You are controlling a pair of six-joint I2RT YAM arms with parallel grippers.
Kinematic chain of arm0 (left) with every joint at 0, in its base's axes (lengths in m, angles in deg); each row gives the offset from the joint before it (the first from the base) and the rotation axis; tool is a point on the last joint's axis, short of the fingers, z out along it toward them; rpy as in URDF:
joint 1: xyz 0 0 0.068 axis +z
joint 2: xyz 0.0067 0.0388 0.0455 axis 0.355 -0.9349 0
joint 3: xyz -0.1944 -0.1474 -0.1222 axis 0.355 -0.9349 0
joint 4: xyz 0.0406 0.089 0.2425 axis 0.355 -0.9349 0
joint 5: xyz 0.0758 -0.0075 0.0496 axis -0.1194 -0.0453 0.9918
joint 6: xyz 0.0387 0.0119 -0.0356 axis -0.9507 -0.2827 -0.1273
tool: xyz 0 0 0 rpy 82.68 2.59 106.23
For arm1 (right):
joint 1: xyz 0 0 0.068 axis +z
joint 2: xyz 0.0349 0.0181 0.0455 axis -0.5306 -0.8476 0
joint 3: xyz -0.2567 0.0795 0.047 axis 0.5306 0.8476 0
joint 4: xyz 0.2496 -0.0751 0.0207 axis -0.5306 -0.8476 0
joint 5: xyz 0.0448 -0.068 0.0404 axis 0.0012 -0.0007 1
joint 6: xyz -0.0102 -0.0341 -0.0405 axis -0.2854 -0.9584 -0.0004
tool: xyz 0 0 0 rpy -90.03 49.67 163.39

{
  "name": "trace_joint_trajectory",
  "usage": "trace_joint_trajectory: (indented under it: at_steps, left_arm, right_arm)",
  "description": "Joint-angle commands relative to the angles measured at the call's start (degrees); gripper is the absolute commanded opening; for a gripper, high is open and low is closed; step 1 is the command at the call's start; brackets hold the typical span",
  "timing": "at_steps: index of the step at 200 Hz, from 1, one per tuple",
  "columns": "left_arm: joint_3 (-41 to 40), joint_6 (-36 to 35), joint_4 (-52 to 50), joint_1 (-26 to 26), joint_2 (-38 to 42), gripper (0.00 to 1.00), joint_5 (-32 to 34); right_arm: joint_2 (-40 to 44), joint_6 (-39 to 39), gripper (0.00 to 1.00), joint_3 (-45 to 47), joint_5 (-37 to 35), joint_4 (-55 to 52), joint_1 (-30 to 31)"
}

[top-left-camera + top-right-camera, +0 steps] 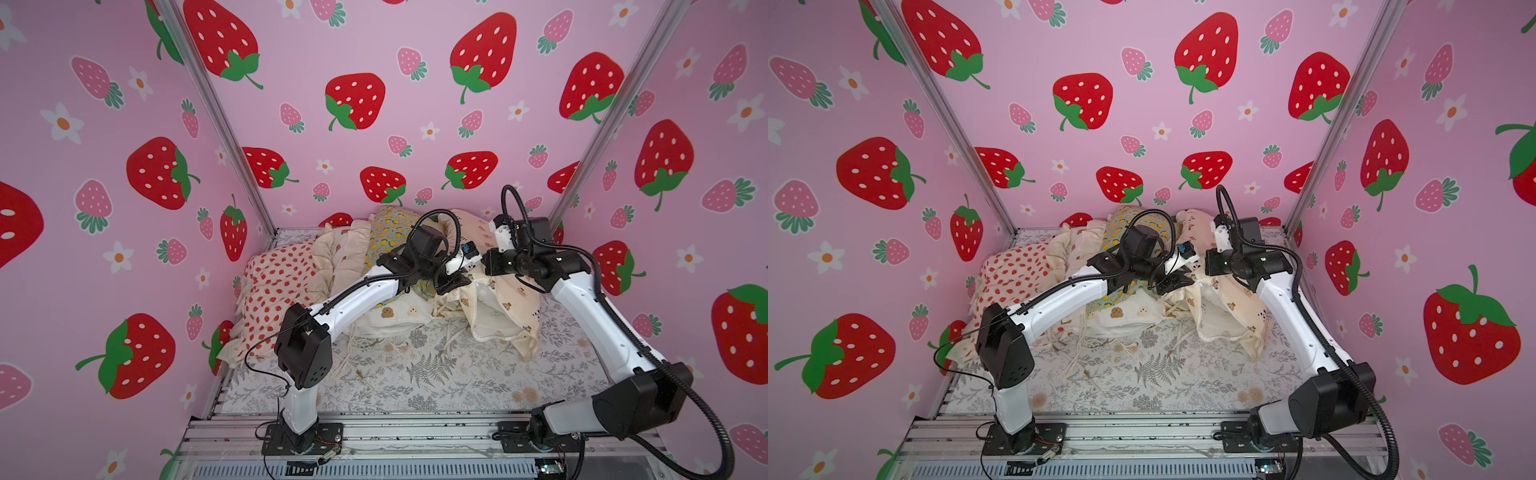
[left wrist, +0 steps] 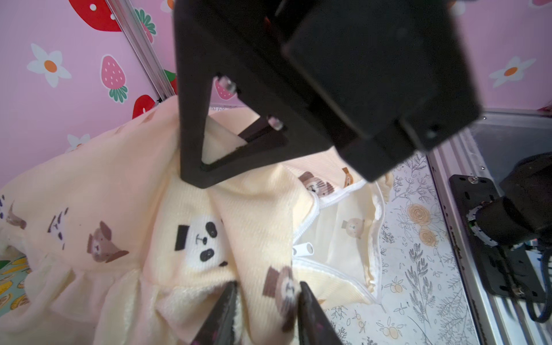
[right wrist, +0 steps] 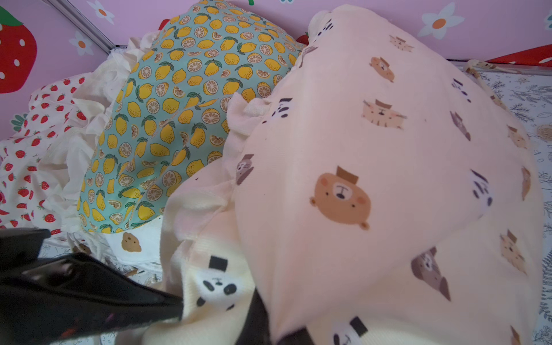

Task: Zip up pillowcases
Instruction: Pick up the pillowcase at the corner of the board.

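— Pillowcases, where?
— Four, heaped at the back of the grey fern-print sheet (image 1: 436,370): red-strawberry-print pillowcase (image 1: 278,286) at the left, teal lemon-print pillowcase (image 1: 390,237) behind the left arm, pale pillowcase with brown bear faces (image 1: 399,316) half buried beneath it, cream ribbed pillowcase with small animal faces (image 1: 503,307) by the right arm.
— Anything inside the cream one?
— Its white zipper (image 2: 302,249) gapes; only pale lining shows.
— Hands?
— Left hand (image 2: 265,313) pinches a fold of it. Right hand (image 2: 203,179) is clenched on it too, fingertips hidden in its own wrist view.
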Motion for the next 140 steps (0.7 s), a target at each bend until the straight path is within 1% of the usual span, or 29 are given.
trace_joint_trajectory:
  at_steps: [1,18,38,40,44,54,67,72,77,80,93,104,121,127,131,140]
  left_arm:
    - [2.48,-1.13,-1.98,-0.36,-0.67,0.24,-3.24]
    - [2.66,-0.54,-1.13,-0.55,-0.84,0.13,-3.11]
    - [2.41,0.68,0.17,-0.74,-0.77,0.07,-2.71]
    - [2.31,0.90,0.43,-0.77,-0.70,0.03,-2.69]
    - [2.16,1.39,0.76,-0.91,-0.57,0.00,-2.79]
    - [1.57,2.17,1.59,-0.92,-0.18,0.00,-2.95]
    - [0.47,3.77,3.37,-1.10,0.52,0.00,-2.71]
    - [0.04,4.28,3.90,-1.16,0.78,0.00,-3.01]
    - [-0.44,4.94,4.63,-1.21,1.05,0.00,-3.40]
    - [-0.79,5.61,5.19,-1.25,1.22,0.00,-3.58]
    - [-1.95,7.33,6.76,-1.48,1.98,0.00,-3.98]
    - [-2.99,9.71,8.45,-1.82,2.55,0.00,-3.02]
    - [-3.62,12.58,9.38,-2.47,3.01,0.00,-1.31]
    - [-3.87,13.56,9.63,-2.81,3.25,0.00,-0.58]
    - [-4.10,14.05,9.80,-3.05,3.44,0.00,-0.28]
    - [-4.98,15.77,11.00,-3.27,3.92,0.00,0.26]
  right_arm:
    - [2.39,-0.59,0.00,0.40,0.17,1.91,0.21]
    - [2.13,-0.25,0.00,0.67,0.35,1.95,0.20]
    - [2.21,0.16,0.00,1.12,0.82,2.07,0.21]
    - [2.28,0.26,0.01,1.15,0.87,2.06,0.21]
    - [2.33,0.36,0.02,1.22,0.88,2.09,0.21]
    - [2.72,0.69,0.08,1.49,0.18,2.04,0.21]
    - [3.41,1.21,0.10,1.73,-0.96,1.45,0.13]
    - [3.78,1.44,0.13,1.69,-1.13,1.14,-0.01]
    - [4.20,1.80,0.21,1.75,-1.14,0.72,-0.13]
    - [4.50,2.04,0.24,1.77,-1.19,0.39,-0.26]
    - [6.23,3.41,0.30,1.98,-1.27,-1.34,-0.83]
    - [8.04,4.82,0.41,1.75,-2.03,-4.08,-1.48]
    - [12.31,7.60,0.47,1.89,-3.11,-8.42,-1.99]
    - [14.14,9.17,0.51,2.16,-3.81,-9.93,-1.99]
    - [15.45,10.16,0.57,2.56,-3.82,-10.56,-1.98]
    - [18.11,12.02,0.63,3.04,-3.37,-12.34,-1.99]
